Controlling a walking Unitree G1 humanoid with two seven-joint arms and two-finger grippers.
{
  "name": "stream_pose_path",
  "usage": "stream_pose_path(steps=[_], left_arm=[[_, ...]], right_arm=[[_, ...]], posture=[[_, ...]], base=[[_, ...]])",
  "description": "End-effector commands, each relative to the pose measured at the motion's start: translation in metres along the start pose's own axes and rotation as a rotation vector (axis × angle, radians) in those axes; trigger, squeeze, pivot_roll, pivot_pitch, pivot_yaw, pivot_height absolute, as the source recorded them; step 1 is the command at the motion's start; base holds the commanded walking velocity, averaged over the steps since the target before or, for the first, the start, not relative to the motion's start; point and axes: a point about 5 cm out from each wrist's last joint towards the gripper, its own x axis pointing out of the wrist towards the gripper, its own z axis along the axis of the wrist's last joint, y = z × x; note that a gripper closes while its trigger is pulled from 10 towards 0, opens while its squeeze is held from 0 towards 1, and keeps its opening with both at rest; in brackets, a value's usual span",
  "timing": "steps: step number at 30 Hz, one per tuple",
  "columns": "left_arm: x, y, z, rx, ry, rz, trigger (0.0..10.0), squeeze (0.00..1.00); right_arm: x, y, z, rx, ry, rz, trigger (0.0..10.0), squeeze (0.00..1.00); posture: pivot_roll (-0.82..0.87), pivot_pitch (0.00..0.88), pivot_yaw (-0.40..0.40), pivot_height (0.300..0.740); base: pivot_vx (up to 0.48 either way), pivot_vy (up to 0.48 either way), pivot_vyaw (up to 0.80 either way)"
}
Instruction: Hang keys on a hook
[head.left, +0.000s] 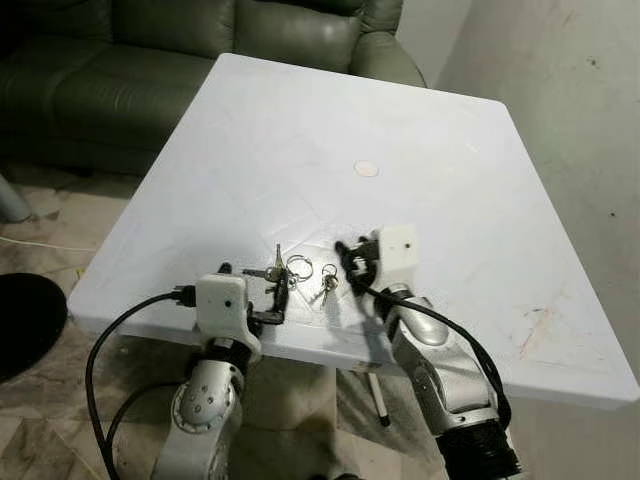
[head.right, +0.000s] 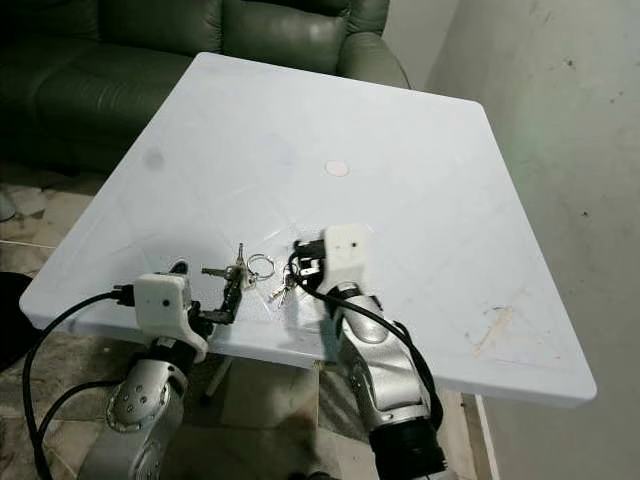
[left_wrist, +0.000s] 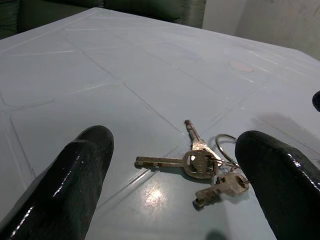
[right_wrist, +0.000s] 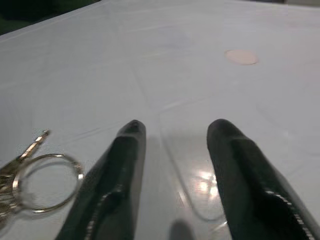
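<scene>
Near the front edge of the white table (head.left: 300, 130) lies the bunch of keys (head.left: 290, 270), flat on the surface, with its ring (head.left: 300, 266) just beside the blades and a smaller key (head.left: 326, 285) a little toward the robot's right. Several keys fan out from the ring, one pointing away from the table's front edge, another lying crosswise.

On the left of the keys sits the left gripper (head.left: 281, 297), low over the table's front edge; its fingers (left_wrist: 80, 175) stand wide apart with the keys lying between them on the surface, not gripped. On the right of the keys is the right gripper (head.left: 350, 262), also low over the table, its fingers (right_wrist: 120, 175) spread with a moderate gap and nothing between them; the ring lies just beside its left finger.

Farther across the table from the keys is a small round pale disc (head.left: 367, 168), well apart from them. The tabletop is square and glossy with faint moulded panel lines, and a rusty scuff (head.left: 535, 325) marks it near its front right corner. Beyond the table's far edge stands a dark green sofa (head.left: 150, 60). To the table's right rises a plain pale wall (head.left: 580, 90). Below the table's front edge shows a marbled tile floor (head.left: 60, 420), and black cables (head.left: 110, 350) loop from the arms.
</scene>
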Motion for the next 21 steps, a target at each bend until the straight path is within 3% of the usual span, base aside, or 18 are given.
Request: stream_pose_path(steps=[1,6,8,14,15,16,17,21], left_arm=[[0.003,-0.002,-0.002,-0.005,0.007,0.018,10.0,0.00],[0.003,-0.002,-0.002,-0.005,0.007,0.018,10.0,0.00],[0.025,0.036,0.004,0.025,0.005,0.207,10.0,0.00],[0.029,0.048,0.011,0.081,-0.032,0.211,10.0,0.00],[0.029,0.050,0.010,0.090,-0.029,0.214,10.0,0.00],[0.030,0.052,0.010,0.100,-0.027,0.217,10.0,0.00],[0.031,0.052,0.010,0.105,-0.028,0.217,10.0,0.00],[0.035,0.054,0.010,0.106,-0.033,0.229,10.0,0.00]], right_arm=[[0.000,-0.005,0.002,-0.022,-0.022,-0.022,10.0,1.00],[0.000,-0.005,0.002,-0.022,-0.022,-0.022,10.0,1.00],[-0.013,-0.028,0.006,-0.050,-0.178,-0.147,10.0,1.00],[-0.024,-0.032,0.008,-0.089,-0.286,-0.114,10.0,1.00],[-0.024,-0.031,0.006,-0.081,-0.272,-0.106,10.0,0.89],[-0.025,-0.030,0.002,-0.059,-0.262,-0.089,10.0,0.17],[-0.026,-0.029,0.002,-0.048,-0.274,-0.084,10.0,0.00],[-0.027,-0.029,0.000,-0.069,-0.296,-0.101,10.0,0.00]], posture=[[0.11,0.087,-0.122,0.740],[0.11,0.087,-0.122,0.740],[0.11,0.055,-0.092,0.740],[0.11,0.051,-0.085,0.740],[0.11,0.050,-0.080,0.740],[0.11,0.050,-0.080,0.740],[0.11,0.050,-0.080,0.740],[0.11,0.050,-0.080,0.740]], base=[[0.000,0.000,0.00],[0.000,0.000,0.00],[0.000,0.000,0.00],[0.000,0.000,0.00],[0.000,0.000,0.00],[0.000,0.000,0.00],[0.000,0.000,0.00],[0.000,0.000,0.00]])
